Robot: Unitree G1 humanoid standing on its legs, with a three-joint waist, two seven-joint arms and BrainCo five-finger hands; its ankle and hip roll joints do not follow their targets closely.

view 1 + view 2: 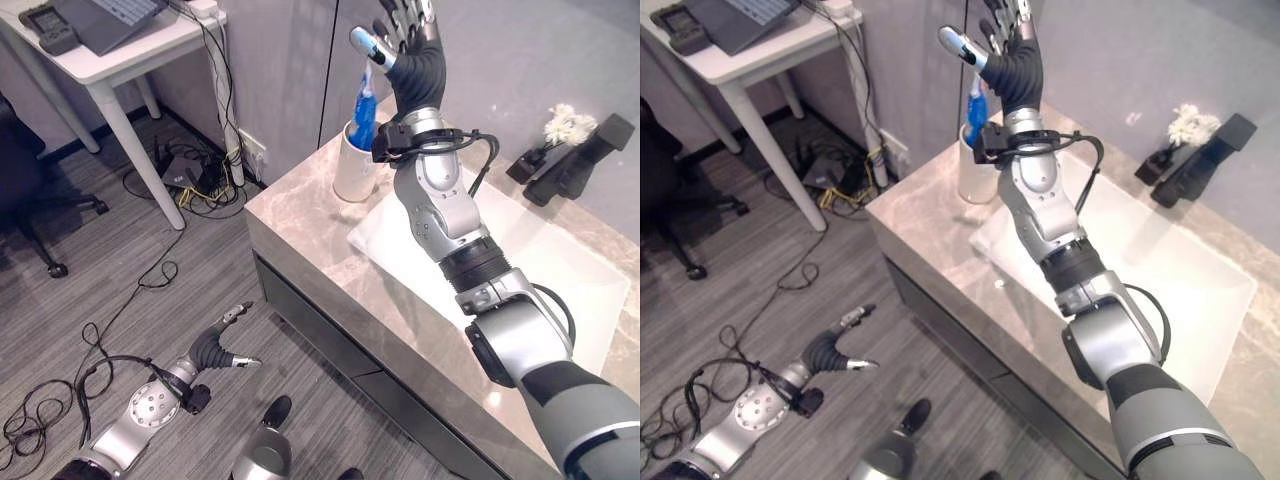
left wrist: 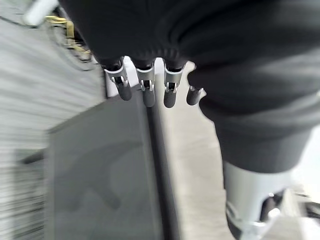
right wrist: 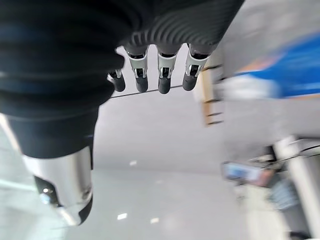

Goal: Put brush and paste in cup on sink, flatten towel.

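1 cup holds 1 blue tube; right robot hand empty.

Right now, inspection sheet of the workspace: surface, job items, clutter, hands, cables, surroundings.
Surface: marble counter with white basin.
Job's things: cup at the counter's corner, blue tube standing in it; brush and towel not made out.
Clutter: black faucet, white flowers.
Hands: right hand open, raised above the cup; left hand open, low over the floor.
Cables: tangle by the wall.
Surroundings: white desk, laptop.
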